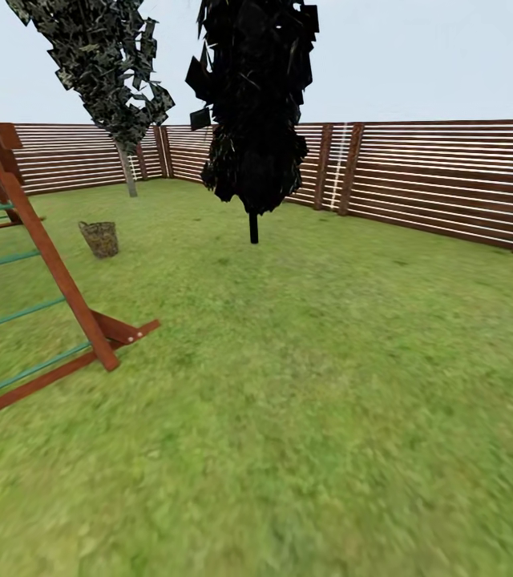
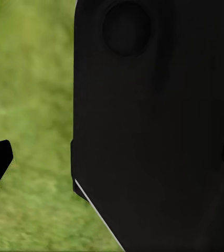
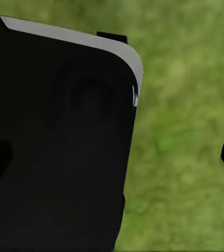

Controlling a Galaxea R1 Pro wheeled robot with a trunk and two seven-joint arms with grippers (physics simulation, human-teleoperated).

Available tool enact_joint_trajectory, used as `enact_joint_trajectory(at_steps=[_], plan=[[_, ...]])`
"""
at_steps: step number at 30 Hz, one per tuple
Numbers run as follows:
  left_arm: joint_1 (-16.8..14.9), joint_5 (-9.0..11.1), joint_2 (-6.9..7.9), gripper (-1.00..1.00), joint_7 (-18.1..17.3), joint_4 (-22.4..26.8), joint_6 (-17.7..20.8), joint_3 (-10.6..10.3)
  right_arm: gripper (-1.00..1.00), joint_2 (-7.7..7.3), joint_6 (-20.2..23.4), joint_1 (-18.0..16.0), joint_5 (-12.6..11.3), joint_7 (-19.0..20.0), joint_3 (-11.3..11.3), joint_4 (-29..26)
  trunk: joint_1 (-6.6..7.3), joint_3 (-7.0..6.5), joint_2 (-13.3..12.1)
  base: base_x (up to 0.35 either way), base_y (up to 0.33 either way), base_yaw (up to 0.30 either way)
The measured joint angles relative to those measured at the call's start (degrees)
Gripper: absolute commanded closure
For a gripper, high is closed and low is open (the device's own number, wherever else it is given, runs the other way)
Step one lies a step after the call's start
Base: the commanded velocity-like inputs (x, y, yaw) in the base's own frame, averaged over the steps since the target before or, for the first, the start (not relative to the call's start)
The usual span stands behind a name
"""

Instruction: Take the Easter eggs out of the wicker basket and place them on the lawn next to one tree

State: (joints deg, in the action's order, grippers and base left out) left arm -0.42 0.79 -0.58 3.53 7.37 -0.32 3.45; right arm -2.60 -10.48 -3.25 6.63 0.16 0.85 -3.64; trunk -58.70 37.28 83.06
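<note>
Wicker basket (image 1: 99, 239), brown-grey, upright, contents unclear

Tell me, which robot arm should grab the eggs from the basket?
Probably the left. The wicker basket sits far off on the lawn, toward the robot's left side, beside the wooden climbing frame. Neither arm can reach yet; the robot must drive closer first.

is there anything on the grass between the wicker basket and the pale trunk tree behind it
Nothing visible. In the head view the wicker basket sits on open lawn, with bare grass up to the tree by the fence. The wooden climbing frame stands nearer and off to the side.
</note>
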Motion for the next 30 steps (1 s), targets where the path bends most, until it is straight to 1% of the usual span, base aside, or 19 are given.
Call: enact_joint_trajectory(at_steps=[18,30], plan=[[0.01,0.0,0.0,-1.0,0.0,0.0,0.0,0.0,-1.0,-0.05,0.0,0.02,0.0,0.0,0.0,0.0,0.0,0.0,0.0,0.328,0.0,0.006],[0.02,0.0,0.0,-1.0,0.0,0.01,0.0,0.0,-1.0,0.03,0.0,0.0,0.08,0.03,0.0,0.01,0.0,0.0,0.0,0.328,0.0,0.182]])
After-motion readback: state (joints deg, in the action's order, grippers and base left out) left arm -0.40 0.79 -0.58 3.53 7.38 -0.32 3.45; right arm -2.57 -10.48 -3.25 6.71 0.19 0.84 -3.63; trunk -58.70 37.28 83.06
